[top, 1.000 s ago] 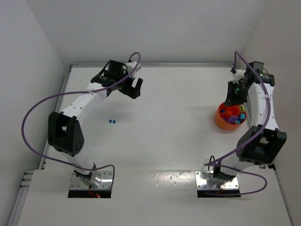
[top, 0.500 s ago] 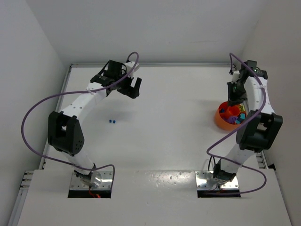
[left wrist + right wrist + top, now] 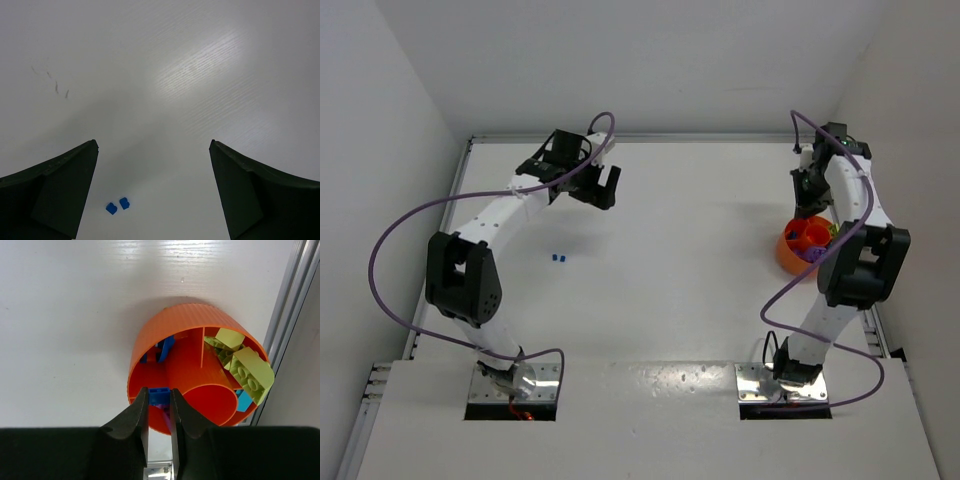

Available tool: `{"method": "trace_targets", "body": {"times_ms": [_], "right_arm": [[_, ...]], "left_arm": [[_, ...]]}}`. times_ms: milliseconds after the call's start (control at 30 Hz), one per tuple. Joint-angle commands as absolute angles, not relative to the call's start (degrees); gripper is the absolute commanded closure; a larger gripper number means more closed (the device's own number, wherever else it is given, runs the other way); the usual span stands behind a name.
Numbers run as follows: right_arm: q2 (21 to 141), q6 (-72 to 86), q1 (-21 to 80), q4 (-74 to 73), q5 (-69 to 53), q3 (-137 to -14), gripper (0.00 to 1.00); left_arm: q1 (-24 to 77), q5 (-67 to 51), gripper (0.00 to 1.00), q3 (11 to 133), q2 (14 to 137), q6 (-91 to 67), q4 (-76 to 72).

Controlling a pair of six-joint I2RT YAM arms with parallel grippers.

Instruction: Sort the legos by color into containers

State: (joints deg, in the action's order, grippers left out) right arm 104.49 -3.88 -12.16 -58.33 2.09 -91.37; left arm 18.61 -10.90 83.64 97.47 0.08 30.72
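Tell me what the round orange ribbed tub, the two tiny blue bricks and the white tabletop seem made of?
Round orange ribbed tub: likely moulded plastic; thin ribbed wall.
Two tiny blue bricks: probably hard plastic; uniform bright colour.
White tabletop: perhaps laminated wood; faint grain.

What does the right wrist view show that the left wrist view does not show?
Only the right wrist view: the orange tub with its dividers, lime bricks in one compartment, and the right gripper shut on a blue brick at the tub's near rim. Only the left wrist view: the left gripper, open and empty, and two blue bricks lying side by side on the table. Both: the white table surface.
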Motion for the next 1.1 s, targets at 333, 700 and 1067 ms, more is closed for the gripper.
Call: {"method": "trace_targets", "body": {"times_ms": [333, 700, 1067], "right_arm": [[105.0, -5.4, -10.5, -56.3, 7.6, -91.5, 0.81], [104.5, -6.0, -9.9, -56.3, 7.6, -91.0, 0.59], [101.3, -5.4, -8.3, -58.1, -9.4, -94.8, 0.38]], "left_arm": [[17.4, -8.1, 0.0, 85.2, 97.1, -0.9, 30.7], [17.4, -7.6, 0.0, 85.7, 97.6, -0.9, 31.2], [6.3, -14.0, 0.19, 72.5, 88.9, 8.9, 32.3]]}}
